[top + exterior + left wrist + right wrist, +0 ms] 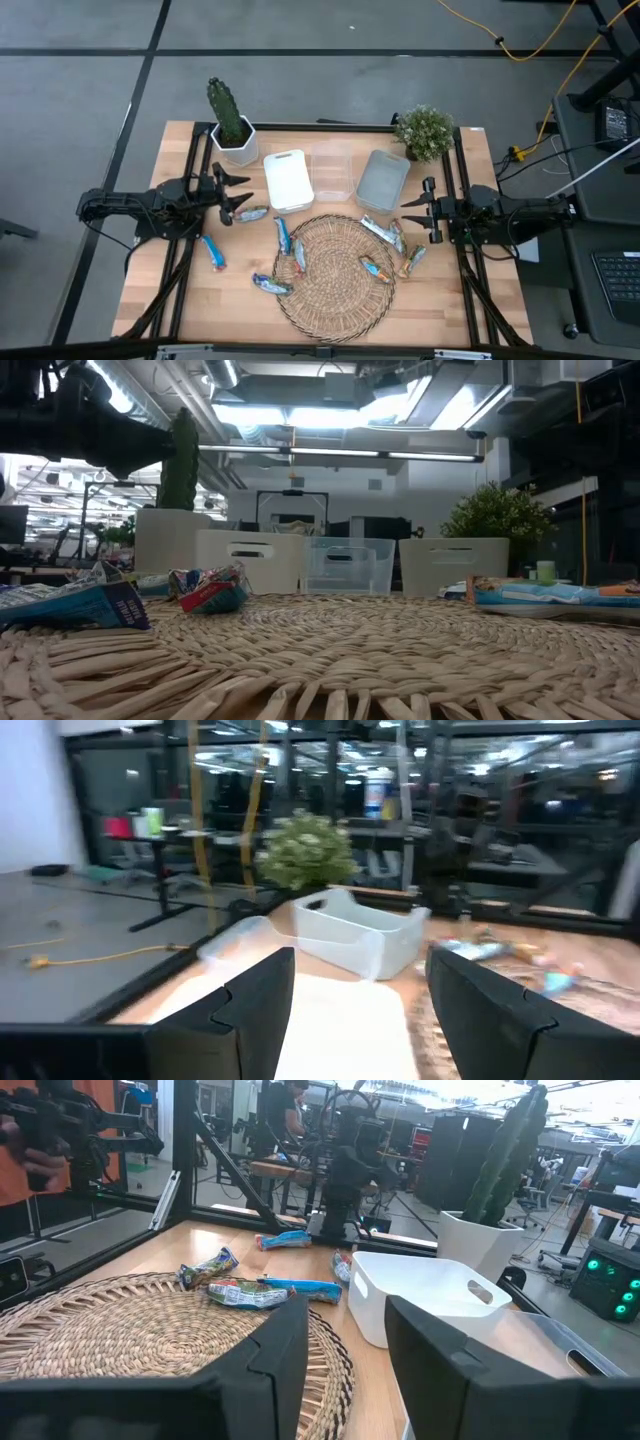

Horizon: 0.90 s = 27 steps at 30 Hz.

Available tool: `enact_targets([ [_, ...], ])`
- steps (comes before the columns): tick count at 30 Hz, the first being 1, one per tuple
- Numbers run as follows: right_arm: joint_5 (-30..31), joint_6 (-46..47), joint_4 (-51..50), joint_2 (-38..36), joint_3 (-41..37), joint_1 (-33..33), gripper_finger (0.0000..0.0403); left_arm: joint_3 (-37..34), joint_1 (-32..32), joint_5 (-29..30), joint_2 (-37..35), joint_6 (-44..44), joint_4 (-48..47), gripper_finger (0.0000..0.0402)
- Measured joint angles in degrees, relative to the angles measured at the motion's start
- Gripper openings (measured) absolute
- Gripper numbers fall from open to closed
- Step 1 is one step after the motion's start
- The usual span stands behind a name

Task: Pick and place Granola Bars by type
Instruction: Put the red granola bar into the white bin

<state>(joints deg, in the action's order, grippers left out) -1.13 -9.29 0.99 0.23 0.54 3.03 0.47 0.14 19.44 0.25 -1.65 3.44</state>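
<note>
On a wooden table [150, 300], a round woven mat [335, 275] is seen at the near middle; granola bars [285, 236] are scattered over the mat and the wood beside it, one blue bar [212, 250] lying apart toward the left; three tubs [288, 180] are lined up behind the mat, between a cactus [228, 115] and a leafy plant [424, 130]; the left gripper [234, 194] is held open and empty near the cactus; the right gripper [418, 210] is likewise open and empty beside the mat's right edge.
</note>
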Motion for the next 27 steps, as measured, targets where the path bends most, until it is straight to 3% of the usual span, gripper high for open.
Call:
enact_targets([
  [12, 0.0, 0.0, 0.0, 0.0, 0.0, 0.0, 0.0138, 1.4, 0.0, 5.3, 0.0, -6.6, 3.4, 0.0219],
  [20, 0.9, -7.3, 0.1, 0.0, 0.0, 0.0, 0.0138, 11.7, -0.2, 4.9, 0.8, -3.2, 3.7, 0.0219],
  [27, 1.7, -9.5, 0.4, 0.0, 0.0, 0.0, 0.0138, 21.2, -0.2, 5.3, 6.3, -2.3, 3.8, 0.0219],
])
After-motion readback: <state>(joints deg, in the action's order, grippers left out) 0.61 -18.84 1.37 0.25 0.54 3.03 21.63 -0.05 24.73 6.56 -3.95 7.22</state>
